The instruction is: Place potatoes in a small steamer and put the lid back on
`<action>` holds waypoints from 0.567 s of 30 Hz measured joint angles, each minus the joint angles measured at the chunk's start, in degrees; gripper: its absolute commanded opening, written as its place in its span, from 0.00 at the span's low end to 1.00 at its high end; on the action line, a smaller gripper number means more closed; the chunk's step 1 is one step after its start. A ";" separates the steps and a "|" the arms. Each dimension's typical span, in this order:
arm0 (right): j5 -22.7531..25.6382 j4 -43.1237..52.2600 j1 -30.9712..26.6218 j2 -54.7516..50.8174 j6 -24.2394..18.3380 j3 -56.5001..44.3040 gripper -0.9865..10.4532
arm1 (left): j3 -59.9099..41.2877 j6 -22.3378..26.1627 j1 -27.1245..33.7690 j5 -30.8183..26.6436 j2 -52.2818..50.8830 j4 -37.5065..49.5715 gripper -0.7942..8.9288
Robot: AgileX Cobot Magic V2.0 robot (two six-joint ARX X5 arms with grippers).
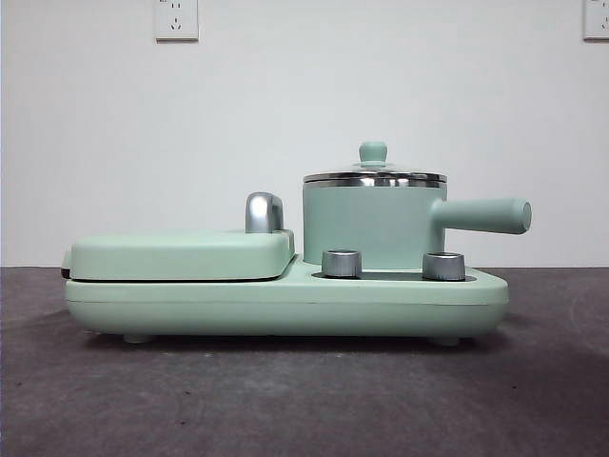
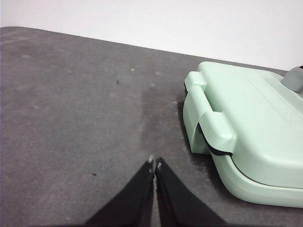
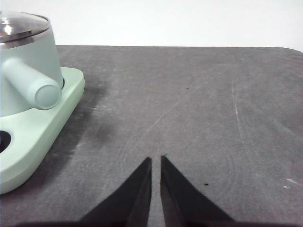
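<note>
Small steamer (image 1: pixel 373 227) seated on right half of mint-green cooker base (image 1: pixel 285 305), stubby handle (image 1: pixel 483 216) pointing right. Glass lid (image 1: pixel 374 175) on its rim, knob up. Potato not visible anywhere. Flat griddle cover (image 1: pixel 181 254) closed on left half. Left gripper (image 2: pixel 154 165) clenched, holding nothing, above grey table (image 2: pixel 71 118) near griddle end. Right gripper (image 3: pixel 155 161) nearly closed, holding nothing, off the pot's handle side.
</note>
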 measured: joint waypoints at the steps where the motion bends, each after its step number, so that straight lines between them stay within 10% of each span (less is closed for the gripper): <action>1: 0.00 0.00 0.00 0.00 0.00 0.00 0.11 | 0.00 0.00 0.00 0.00 0.00 0.00 0.09; 17: 0.00 0.00 0.00 0.00 -0.37 -0.02 0.11 | 0.00 0.00 0.00 0.00 0.00 0.00 0.09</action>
